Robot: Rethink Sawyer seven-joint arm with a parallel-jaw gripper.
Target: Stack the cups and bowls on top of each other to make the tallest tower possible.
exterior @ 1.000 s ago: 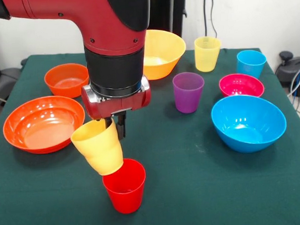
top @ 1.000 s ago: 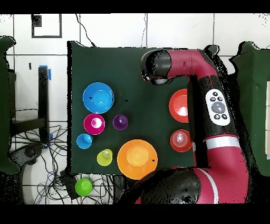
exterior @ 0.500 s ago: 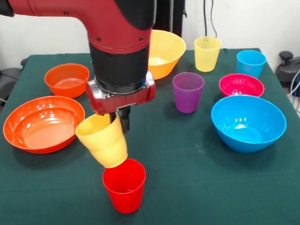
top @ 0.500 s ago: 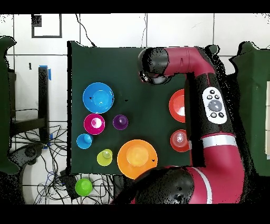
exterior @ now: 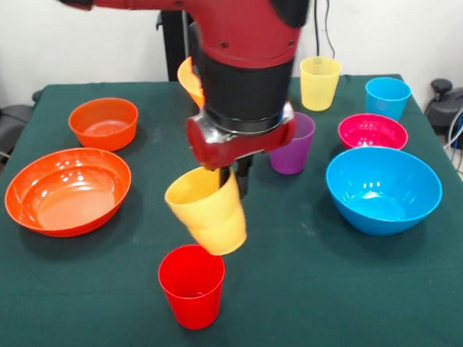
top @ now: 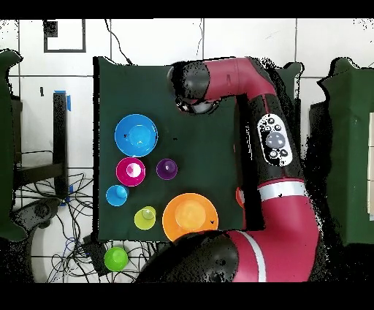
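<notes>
Front view: the pincer (exterior: 230, 173) grips the yellow-orange cup (exterior: 208, 210) by its rim, tilted. It has swung right since a moment ago — the cup's base now hangs above and right of the red cup (exterior: 193, 286) at bottom centre, so nesting needs realigning. Every bowl and cup in sight looks empty (the blue bowl (exterior: 383, 188) included).

Overhead view: the arm (top: 248, 110) hides both cups; the purple cup (top: 166, 169) stands centre-left on the desk (top: 146, 88).

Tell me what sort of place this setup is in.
Probably a robotics lab or test room. A red robot arm works over a table with a green cloth set with plastic cups and bowls, and loose cables lie on the tiled floor beside it in the overhead view.
</notes>
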